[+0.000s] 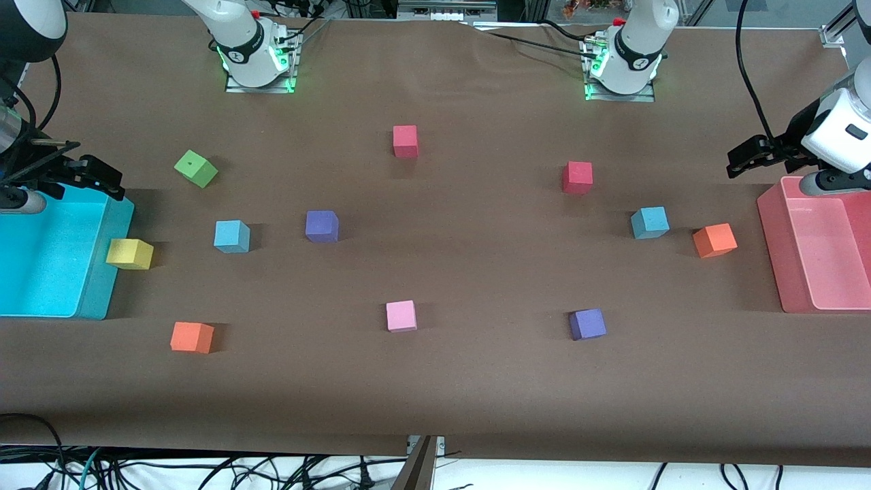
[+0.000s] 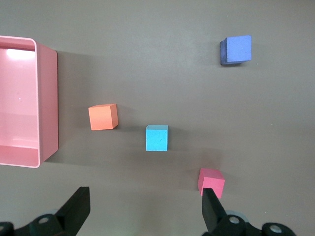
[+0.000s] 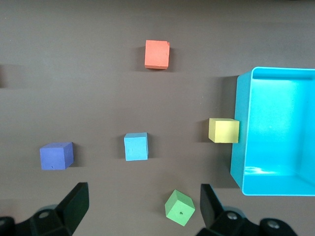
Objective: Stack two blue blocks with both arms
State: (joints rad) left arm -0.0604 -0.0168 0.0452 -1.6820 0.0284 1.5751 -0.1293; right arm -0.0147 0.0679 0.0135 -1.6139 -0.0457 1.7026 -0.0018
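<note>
Two blue blocks sit well apart on the table [image 1: 435,381]: one blue block [image 1: 232,236] near the cyan bin [image 1: 41,272], the other blue block [image 1: 649,222] beside an orange cube [image 1: 714,240]. The left tool [image 1: 748,158] hangs spread by the pink bin [image 1: 789,272]; the right tool [image 1: 95,178] hangs spread at the cyan bin.

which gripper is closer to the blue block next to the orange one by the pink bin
Left. The left gripper hangs open beside the pink bin, at the same end of the table as that blue block. The right gripper is open beside the cyan bin.
</note>
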